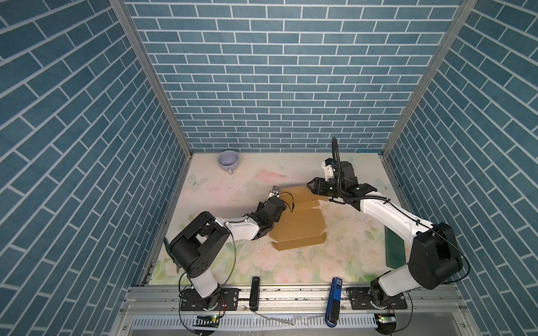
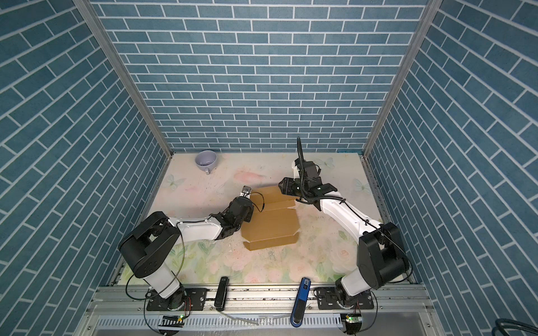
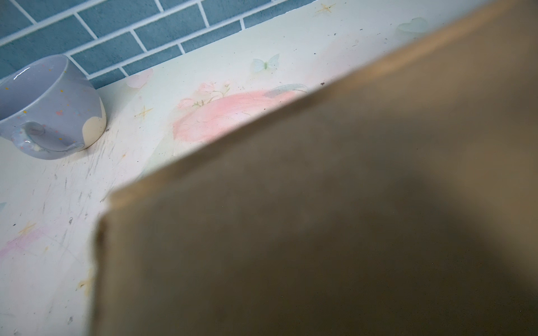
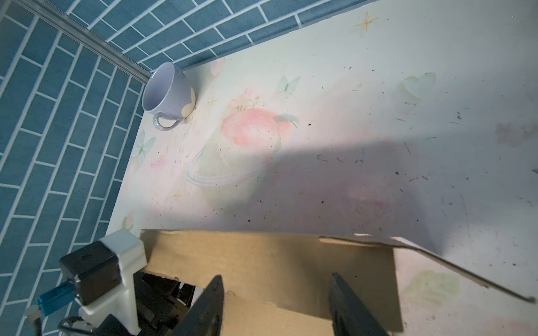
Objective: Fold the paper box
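**Half-formed box mid-surface, both arms at its far end**

The paper box [image 1: 300, 224] lies near the middle of the surface [image 1: 334, 261], well apart from the mug [image 1: 228, 160] in the 11 o'clock corner. In both top views its 6 o'clock end looks folded into a low wall. Its 12 o'clock panel stands raised, with a side flap hanging loose at about 2 o'clock.

The left arm [image 1: 241, 227] reaches the box's 9 o'clock edge. Cardboard [image 3: 320, 218] fills its wrist view, so I cannot tell how the left jaws stand or whether they hold anything. The right arm [image 1: 387, 209] comes in from 3 o'clock. The right jaws are apart, the fingers [image 4: 209, 305] poised over the raised panel [image 4: 262, 261] and gripping nothing.

The box is probably light and likely to skate on the smooth surface unless one arm pins it. Each panel should be stiff across its face but give readily along the creases. Flaps will likely spring back when let go.

The best hold is a pinch on a thin free edge near the middle of a flap. The push belongs close to the crease, and too hard a squeeze would dent the board.
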`<state>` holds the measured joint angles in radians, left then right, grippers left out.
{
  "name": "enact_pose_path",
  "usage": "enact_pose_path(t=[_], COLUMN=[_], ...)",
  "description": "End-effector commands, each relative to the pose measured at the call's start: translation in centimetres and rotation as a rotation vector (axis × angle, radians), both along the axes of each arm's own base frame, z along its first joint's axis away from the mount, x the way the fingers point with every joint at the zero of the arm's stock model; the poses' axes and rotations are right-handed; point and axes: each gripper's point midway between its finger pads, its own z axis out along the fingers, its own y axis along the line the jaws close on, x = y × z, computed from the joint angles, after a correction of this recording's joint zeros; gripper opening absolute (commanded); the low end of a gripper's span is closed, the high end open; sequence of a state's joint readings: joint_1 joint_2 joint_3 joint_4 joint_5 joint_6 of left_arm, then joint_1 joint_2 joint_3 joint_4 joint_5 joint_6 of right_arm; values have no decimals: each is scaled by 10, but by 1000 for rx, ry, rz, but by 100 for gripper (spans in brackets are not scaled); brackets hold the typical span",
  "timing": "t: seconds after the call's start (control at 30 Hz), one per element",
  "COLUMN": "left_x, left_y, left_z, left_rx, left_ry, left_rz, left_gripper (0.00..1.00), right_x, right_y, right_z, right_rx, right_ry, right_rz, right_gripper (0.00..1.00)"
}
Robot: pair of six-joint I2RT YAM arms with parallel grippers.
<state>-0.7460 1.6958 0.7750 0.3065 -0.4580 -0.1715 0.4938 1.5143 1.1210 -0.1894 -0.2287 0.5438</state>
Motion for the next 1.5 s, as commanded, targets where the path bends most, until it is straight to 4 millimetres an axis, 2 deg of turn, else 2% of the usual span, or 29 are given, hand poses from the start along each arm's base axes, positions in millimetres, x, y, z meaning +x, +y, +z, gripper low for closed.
enact_pose_path(t=[0.0, 0.23, 0.4, 0.47, 0.63, 0.73, 0.83, 1.0, 1.1, 1.27, 1.47], left_x=[-1, 0, 0, 0, 0, 0, 0, 0, -1, -1, 0], left_y=[-1, -1, -3, -3, -4, -2, 1, 6, 7, 7, 6], left_z=[0, 0, -1, -1, -3, -3, -2, -1, -2, 1, 2], left_rx=[-4, 1, 1, 1, 0, -1, 2, -1, 3, 3, 12], left_ry=[1, 4, 6, 6, 10, 11, 12, 28, 47, 64, 88], left_rz=[-8, -10, -13, -12, -15, -2, 15, 42, 42, 37, 30], left_gripper=[17, 17, 16, 17, 16, 16, 16, 16, 15, 15, 15], right_x=[1, -1, 2, 4, 3, -3, -16, -46, -61, -79, -80], right_y=[-1, -9, 7, 15, 29, 15, -11, -50, -61, -72, -71], right_z=[-13, -31, -44, -42, -23, -17, -16, -10, -7, -32, -68], right_rx=[-3, -38, 28, 83, 213, 207, 150, 33, 10, -68, -118], right_ry=[28, 46, 78, 74, 47, 39, 40, 22, 10, 70, 118], right_rz=[-1, -21, 17, 41, 92, 52, -8, -74, -83, -67, -35], right_gripper=[58, 59, 59, 59, 59, 59, 59, 63, 63, 62, 59])
